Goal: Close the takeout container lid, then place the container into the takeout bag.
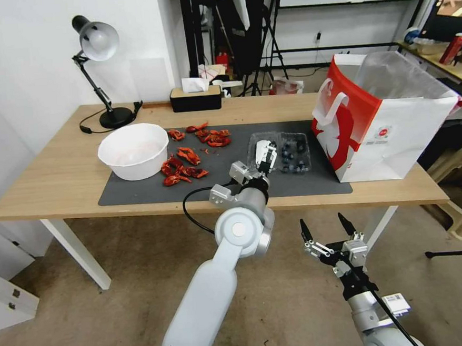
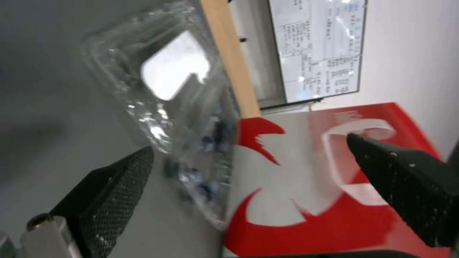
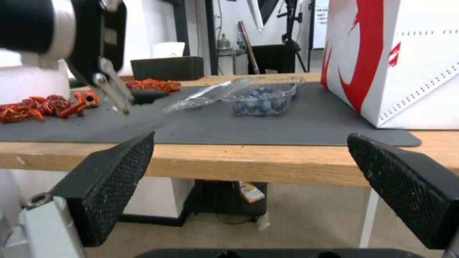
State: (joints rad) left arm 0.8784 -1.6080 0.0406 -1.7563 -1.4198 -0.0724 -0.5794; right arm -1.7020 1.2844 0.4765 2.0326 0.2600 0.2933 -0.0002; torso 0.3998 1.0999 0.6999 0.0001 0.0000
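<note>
The takeout container lies open on the grey mat, a clear clamshell with dark blueberries in its base. Its lid, marked by a white label, is folded out on the side away from the bag and slopes up slightly. My left gripper hangs open just over the lid's near edge, its fingers spread wide. To the right of the container stands the red and white takeout bag, mouth open, with a clear liner sticking out. My right gripper waits open in front of the table's front edge.
A white bowl and scattered red crayfish shells sit on the left part of the mat. A desk lamp and a black tissue box stand at the back. The bag is close to the table's right end.
</note>
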